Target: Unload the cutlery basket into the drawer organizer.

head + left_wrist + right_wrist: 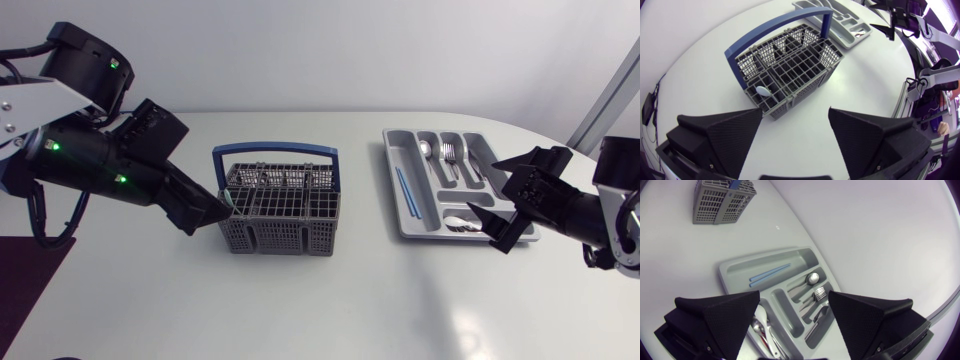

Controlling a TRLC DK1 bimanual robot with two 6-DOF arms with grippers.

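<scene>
Got left gripper spread wide, hanging just off the cutlery basket's left end. Can spot one pale utensil tip poking up in its nearest corner cell. Got right gripper wide open too, well right of the basket, over the grey drawer organizer holding forks, spoons and blue sticks.

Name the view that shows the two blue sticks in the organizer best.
The right wrist view: the blue sticks lie close and unobstructed in the organizer's long outer compartment. The head view shows them smaller but whole. The left wrist view shows only part of the organizer, far off; the sticks cannot be made out.
</scene>
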